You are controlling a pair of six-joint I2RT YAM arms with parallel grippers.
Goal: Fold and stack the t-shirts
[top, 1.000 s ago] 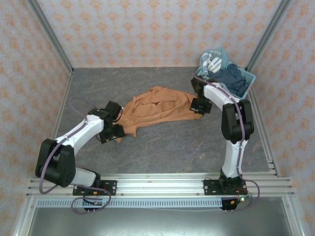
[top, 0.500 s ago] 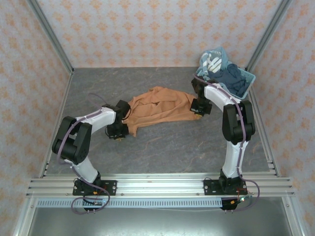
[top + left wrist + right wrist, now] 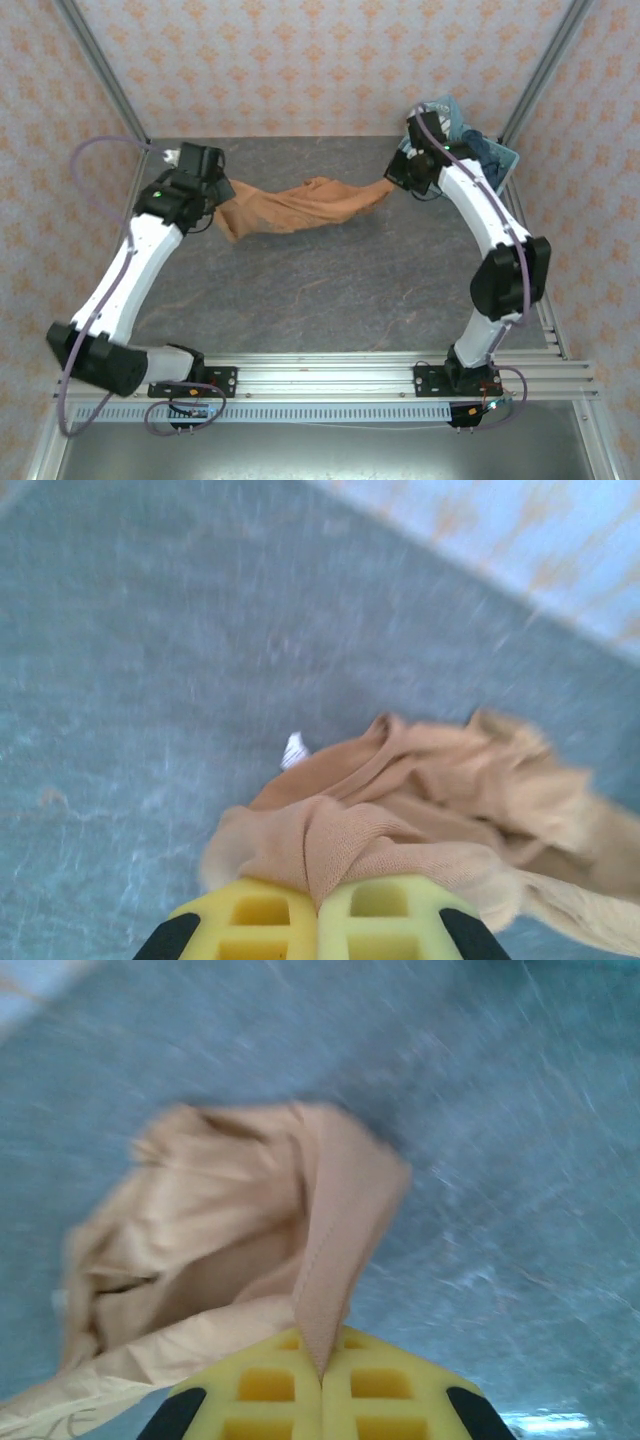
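An orange-brown t-shirt [image 3: 300, 205] hangs between my two grippers above the back half of the grey table. My left gripper [image 3: 218, 190] is shut on its left end; the left wrist view shows bunched cloth [image 3: 400, 810] pinched between the yellow pads [image 3: 255, 920]. My right gripper [image 3: 392, 180] is shut on the right end, where a hemmed edge of the t-shirt [image 3: 330, 1230] runs into the seam between its yellow pads [image 3: 390, 1395]. The middle of the shirt sags in folds. A small white tag [image 3: 293, 749] shows near the left end.
A light blue lattice basket [image 3: 495, 160] with dark and blue-white clothes stands in the back right corner, just behind my right arm. Patterned walls and metal posts ring the grey table [image 3: 330, 290]. The aluminium rail [image 3: 320, 375] with both arm bases runs along the near edge.
The left gripper closed on the shirt's left end and rose toward the back left. The right arm lifted and moved back too, lifting the shirt's ends while its middle sags in folds.
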